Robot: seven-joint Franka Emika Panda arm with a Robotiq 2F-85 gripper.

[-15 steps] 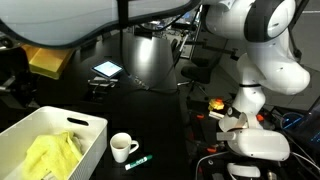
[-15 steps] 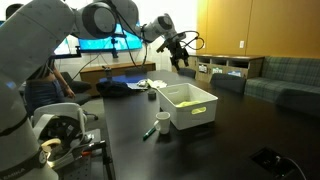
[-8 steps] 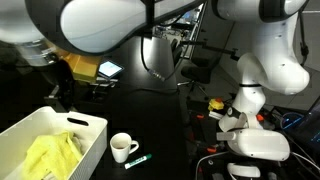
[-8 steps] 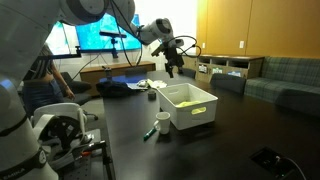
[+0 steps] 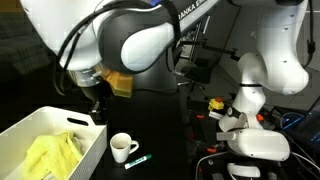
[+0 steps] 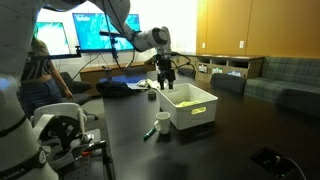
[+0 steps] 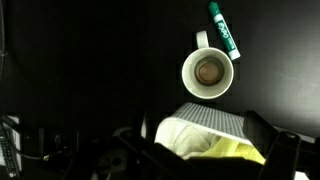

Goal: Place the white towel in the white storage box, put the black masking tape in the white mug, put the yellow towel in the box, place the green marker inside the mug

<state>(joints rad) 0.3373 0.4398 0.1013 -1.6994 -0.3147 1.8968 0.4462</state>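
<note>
Since yellow towel (image 7: 225, 152) already lies in box (image 7: 210, 118) at frame bottom, gripper (image 5: 97, 100) hangs over its rim, fingers open, w/ green marker (image 7: 223, 28) upper right on surface (image 7: 80, 60) beside mug (image 7: 208, 72).

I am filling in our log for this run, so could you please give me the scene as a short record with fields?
surface: dark table
box: white storage box, open, on the table
box contents: yellow towel, crumpled inside
mug: white mug, upright, close beside the box
mug contents: something dark at the bottom in the wrist view; cannot tell what
marker: green marker, lying on the table next to the mug, not in it
gripper: gripper hangs over one end of the box; open
</note>
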